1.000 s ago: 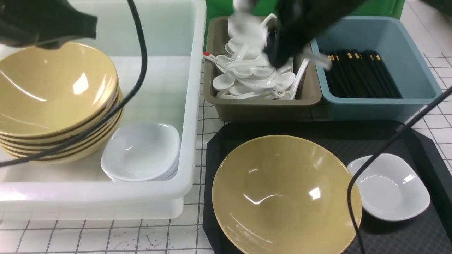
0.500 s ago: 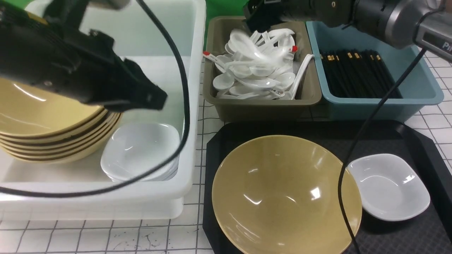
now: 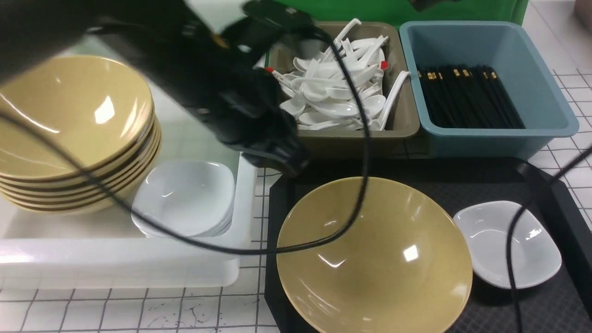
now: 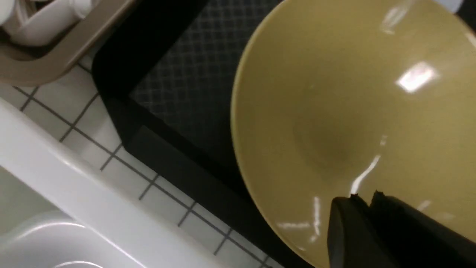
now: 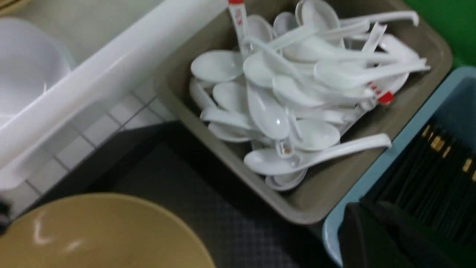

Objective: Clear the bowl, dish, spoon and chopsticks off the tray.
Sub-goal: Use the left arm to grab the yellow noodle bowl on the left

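Observation:
The mustard-yellow bowl (image 3: 374,259) sits on the black tray (image 3: 462,178), with the small white dish (image 3: 506,243) to its right. My left gripper (image 3: 286,164) hovers, blurred, at the tray's back left corner. In the left wrist view the left gripper (image 4: 364,194) is shut and empty above the bowl (image 4: 353,93). My right gripper (image 5: 359,206) is shut and empty over the blue bin's rim. White spoons (image 3: 333,88) are heaped in the olive bin; I cannot tell the spoon apart from them. Black chopsticks (image 3: 467,97) lie in the blue bin.
The olive bin (image 3: 351,138) and blue bin (image 3: 490,138) stand just behind the tray. On the left, a white tub (image 3: 115,263) holds a stack of yellow bowls (image 3: 69,120) and stacked white dishes (image 3: 185,196). The left arm's cable (image 3: 365,138) hangs over the bowl.
My left arm has swung right from over the tub to the tray's back left corner. The right arm has risen from above the spoon bin, almost out of the front view.

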